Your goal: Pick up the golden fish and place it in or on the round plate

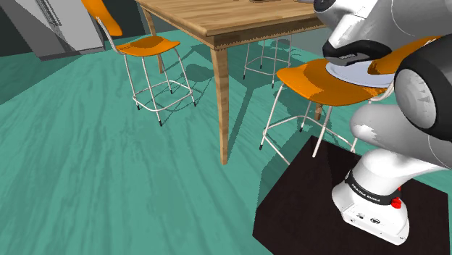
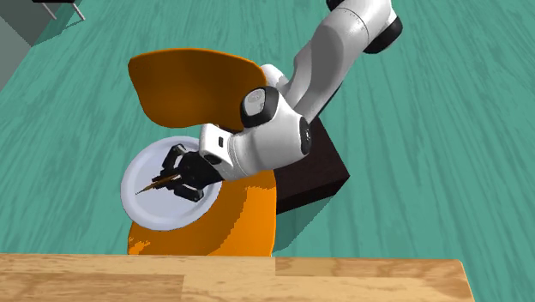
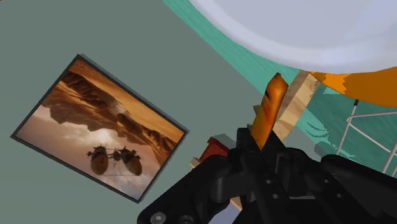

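While the end effector hangs over the round white plate, its two black fingers are clamped tight on the golden fish. That's a firm grip, with the fish's slim body sticking straight out past the fingertips. The fish is right over the plate's face, inside the rim. Whether its tip touches the white surface cannot be told from here.

The plate itself sits on the seat of an orange chair, directly under the end effector. The plate's near rim runs just under the wrist, and its far rim curves out beyond the fish's tip.

Now the surroundings. The chair's orange backrest rises close beside the end effector, on one flank. The wooden table has its edge on the opposite flank, just past the seat. Behind the wrist, the arm runs back to the dark stand, which is right against the chair. Teal floor spreads wide beyond the plate's far rim. Off past the fingers, a framed picture hangs on a grey wall, well away.
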`<state>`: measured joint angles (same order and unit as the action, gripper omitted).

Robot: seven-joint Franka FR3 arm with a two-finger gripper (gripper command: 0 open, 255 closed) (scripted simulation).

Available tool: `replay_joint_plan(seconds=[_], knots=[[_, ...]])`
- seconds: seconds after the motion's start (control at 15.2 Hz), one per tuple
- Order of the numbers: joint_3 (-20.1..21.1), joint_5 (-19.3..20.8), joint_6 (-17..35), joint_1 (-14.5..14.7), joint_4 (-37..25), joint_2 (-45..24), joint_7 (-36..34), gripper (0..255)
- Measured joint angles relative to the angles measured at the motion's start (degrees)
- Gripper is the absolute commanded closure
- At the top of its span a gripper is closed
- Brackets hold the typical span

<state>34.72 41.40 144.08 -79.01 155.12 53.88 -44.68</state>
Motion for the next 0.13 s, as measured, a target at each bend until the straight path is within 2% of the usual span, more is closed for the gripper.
replay_joint_plan(seconds=[0.07, 0.13], knots=[[0.1, 0.0, 0.0, 0.0, 0.0, 0.0, 0.0, 0], [0.1, 0.0, 0.0, 0.0, 0.0, 0.0, 0.0, 0]])
